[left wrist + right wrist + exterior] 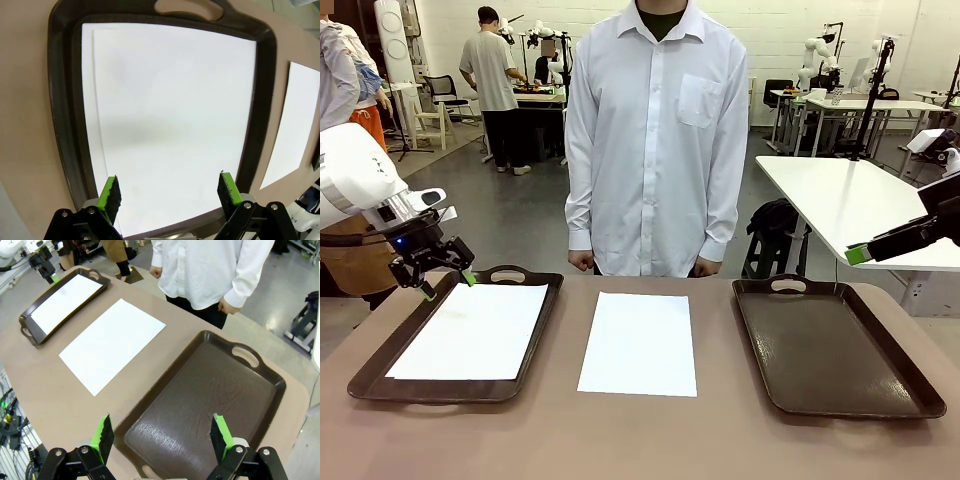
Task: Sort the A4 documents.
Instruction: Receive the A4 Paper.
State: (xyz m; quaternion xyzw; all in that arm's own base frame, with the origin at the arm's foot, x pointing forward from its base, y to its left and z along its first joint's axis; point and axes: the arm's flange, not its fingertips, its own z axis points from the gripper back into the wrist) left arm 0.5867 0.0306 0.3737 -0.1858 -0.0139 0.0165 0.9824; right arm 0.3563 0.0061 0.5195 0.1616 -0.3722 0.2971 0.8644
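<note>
i see my left claw [446, 281] wide open and holding nothing above the thin white paper sheets [470, 331] in the dark brown tray [380, 367]; my right claw [162, 436] is open too.

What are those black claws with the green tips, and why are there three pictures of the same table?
The claws are the hands of two robot arms. Each has two fingers with green pads. One camera sits between the arms and looks across the table at a person in a white shirt. There the left gripper hangs over the far corner of the left tray, and the right gripper waits off to the right, above the table edge. The other two pictures come from little cameras on the robot's wrists, so you see each claw's own fingers poking up from the bottom. Both claws are open and hold nothing. On the table are two brown trays. The left one has white paper in it, and the wrist picture shows more than one sheet stacked there. The right tray has nothing in it. One more sheet lies flat between them.
</note>
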